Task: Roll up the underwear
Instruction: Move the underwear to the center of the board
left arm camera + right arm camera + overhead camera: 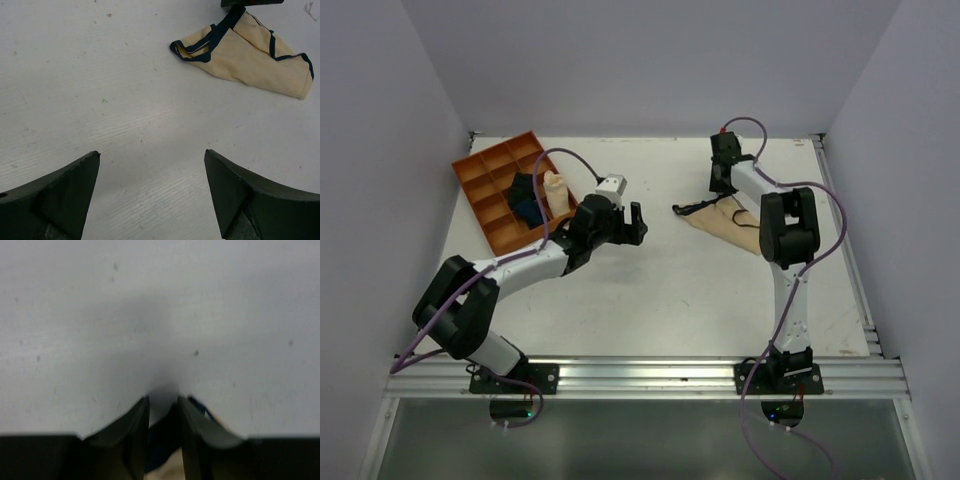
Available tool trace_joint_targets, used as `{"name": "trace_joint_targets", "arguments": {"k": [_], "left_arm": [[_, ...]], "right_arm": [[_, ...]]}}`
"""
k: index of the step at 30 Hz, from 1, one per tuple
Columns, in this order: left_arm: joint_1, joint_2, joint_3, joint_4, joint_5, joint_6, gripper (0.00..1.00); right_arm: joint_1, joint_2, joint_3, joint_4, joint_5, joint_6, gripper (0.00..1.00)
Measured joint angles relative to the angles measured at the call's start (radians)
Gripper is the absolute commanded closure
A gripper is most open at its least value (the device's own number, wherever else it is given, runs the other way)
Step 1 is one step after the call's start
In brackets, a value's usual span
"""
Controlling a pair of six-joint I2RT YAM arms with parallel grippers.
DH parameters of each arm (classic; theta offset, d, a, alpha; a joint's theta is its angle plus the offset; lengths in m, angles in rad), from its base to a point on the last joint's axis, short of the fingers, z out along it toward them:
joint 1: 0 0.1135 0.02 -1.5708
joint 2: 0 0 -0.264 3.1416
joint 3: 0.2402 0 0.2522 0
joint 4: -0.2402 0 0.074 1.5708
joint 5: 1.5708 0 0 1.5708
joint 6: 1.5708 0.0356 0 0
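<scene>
Left jaws, nearest the lens, stand wide apart above the surface (75, 75), well clear of the underwear (250, 55). Right jaws are part open at its dark edge band. Garment lies loosely spread, unrolled, on the surface's far right part.

Beige underwear (250, 62), dark trim, crumpled flat, unrolled

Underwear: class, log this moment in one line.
left gripper open, empty | right gripper part open at dark band of beige cloth underwear | roll not started
</scene>
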Motion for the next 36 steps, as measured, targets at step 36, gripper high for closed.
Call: {"name": "trace_joint_targets", "arguments": {"k": [36], "left_arm": [[0.021,-0.015,-0.003,0.001,0.017,-0.001,0.11]], "right_arm": [[-0.010,-0.092,-0.098,-0.016,0.147,0.023,0.42]]}}
